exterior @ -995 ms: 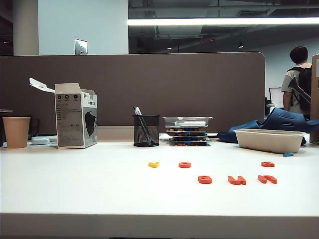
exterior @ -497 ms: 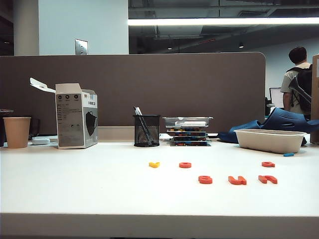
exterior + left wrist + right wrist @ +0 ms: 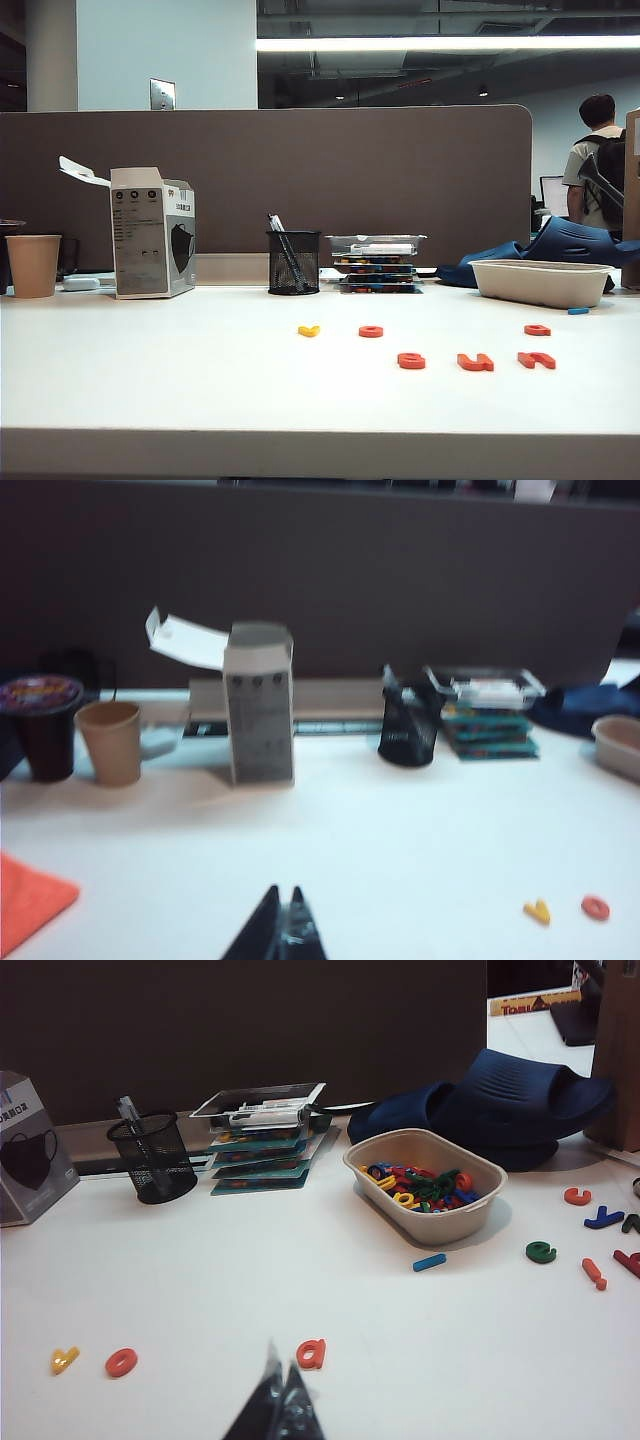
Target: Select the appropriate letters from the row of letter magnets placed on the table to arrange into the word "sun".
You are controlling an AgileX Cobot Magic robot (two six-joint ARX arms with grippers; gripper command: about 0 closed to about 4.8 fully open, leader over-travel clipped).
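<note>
While no arm shows in the exterior view, the white table (image 3: 150, 380) carries, left to right, a paper cup (image 3: 32, 265), a mask box (image 3: 152, 232), a mesh pen holder (image 3: 293, 262), stacked cards (image 3: 378, 265) and a beige tray (image 3: 540, 282). The row of letter magnets lies right of centre: yellow letter (image 3: 308, 330), round red letter (image 3: 371, 331), then three red letters in front (image 3: 411, 360) (image 3: 475, 362) (image 3: 537, 359), one more behind (image 3: 537, 329). Left gripper (image 3: 283, 920) hangs above bare table, fingers together, holding nothing. Right gripper (image 3: 278, 1400) sits pinched together, empty, high above the table.
</note>
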